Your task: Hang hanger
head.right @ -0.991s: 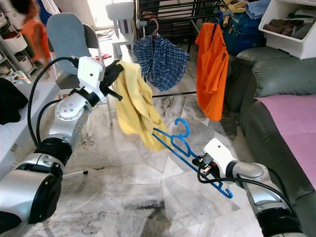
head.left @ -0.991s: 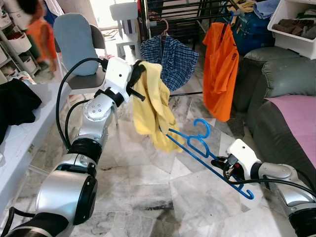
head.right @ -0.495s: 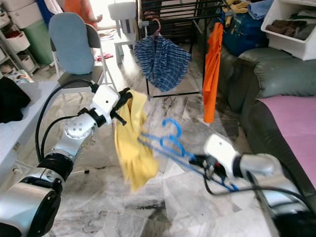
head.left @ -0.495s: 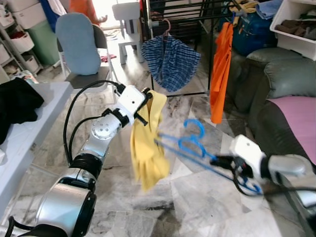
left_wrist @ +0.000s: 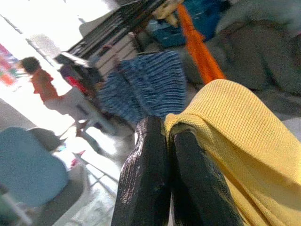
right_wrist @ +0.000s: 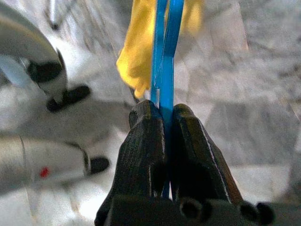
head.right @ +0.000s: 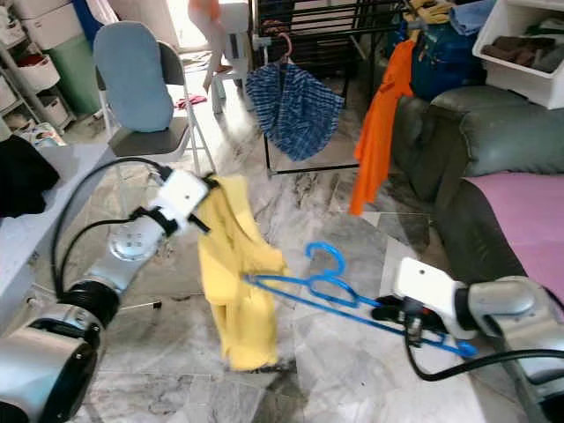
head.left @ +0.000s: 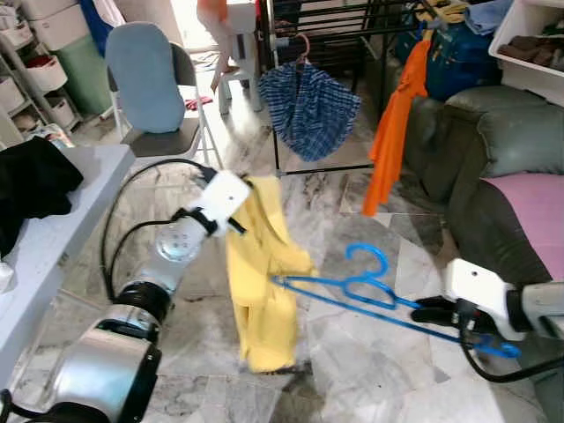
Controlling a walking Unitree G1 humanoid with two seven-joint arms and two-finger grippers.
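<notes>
**Hanger still outside garment; hanging not yet begun**

You are holding the blue hanger (head.left: 352,286) low over the marble floor (head.left: 352,370), one arm tip in front of the yellow shirt (head.left: 260,282). The right gripper (right_wrist: 164,117) is clamping the hanger's far end, fingers tight on the plastic. The left gripper (left_wrist: 169,155) is pinching the shirt's upper edge, holding it up. Judgement: dressing has not yet begun; seating the shirt and carrying it to the drying rack (head.left: 344,26) are both remaining.
</notes>
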